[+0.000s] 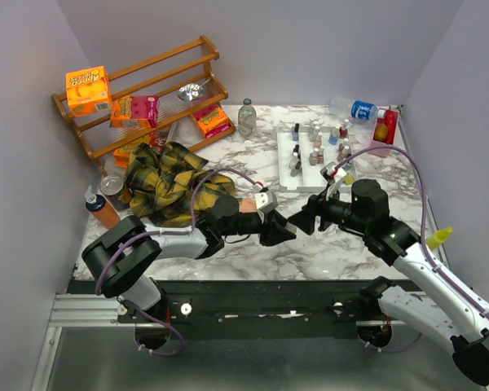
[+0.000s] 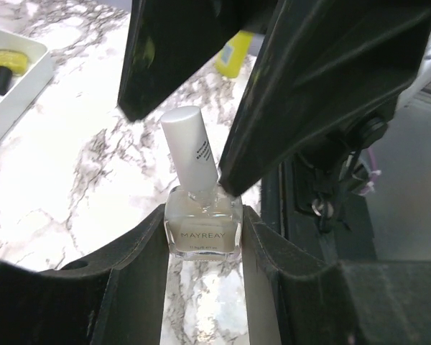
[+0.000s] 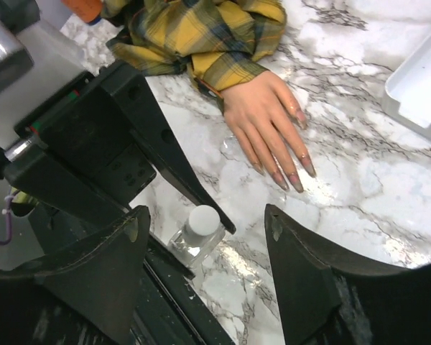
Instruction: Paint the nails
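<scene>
Left tool pinching polish bottle by body. Right tool spread, fingers either side of cap. Nails of mannequin hand on bench, ahead of right tool. Risk: off-centre closing on cap tilts bottle, twists it from pinch; polish spills.

bright even light, soft shadows; glare patch on marble tabletop

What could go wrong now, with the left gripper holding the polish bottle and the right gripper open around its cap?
1. The open right gripper sits unevenly about the white cap, one finger close against it; closing may tilt the bottle in the left gripper.
2. The left gripper grips only the bottle's smooth glass sides; a twist at the cap might make it slip.
</scene>
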Available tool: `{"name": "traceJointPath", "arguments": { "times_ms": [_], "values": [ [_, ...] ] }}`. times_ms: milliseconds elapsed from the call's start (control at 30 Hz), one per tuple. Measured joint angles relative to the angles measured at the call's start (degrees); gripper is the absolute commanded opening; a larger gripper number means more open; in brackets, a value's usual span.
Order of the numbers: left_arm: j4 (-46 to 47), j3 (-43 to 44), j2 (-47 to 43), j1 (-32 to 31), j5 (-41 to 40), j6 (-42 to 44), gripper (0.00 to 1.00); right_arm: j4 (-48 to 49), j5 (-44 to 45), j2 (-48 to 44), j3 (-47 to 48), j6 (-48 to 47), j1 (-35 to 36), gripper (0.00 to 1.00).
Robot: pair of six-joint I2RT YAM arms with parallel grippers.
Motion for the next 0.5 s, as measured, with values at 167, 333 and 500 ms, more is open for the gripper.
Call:
{"name": "traceJointPath", "arguments": {
  "times_ms": [167,333,500],
  "values": [
    [0.48,0.0,3.76,-0.44,-3.39,3.28,0.05,-4.68,4.57,1.31,4.61,0.22,0.0,0.74],
    [2.14,0.0,6.78,-2.38,-8.46,6.82,0.05,-9.81,9.25,3.69,8.28,1.03,0.0,0.69],
    [8.41,-0.02,10.93,-5.09,-15.21,10.82,0.05,-15.89,14.27,8.15,12.15,2.56,0.0,0.67]
  ]
}}
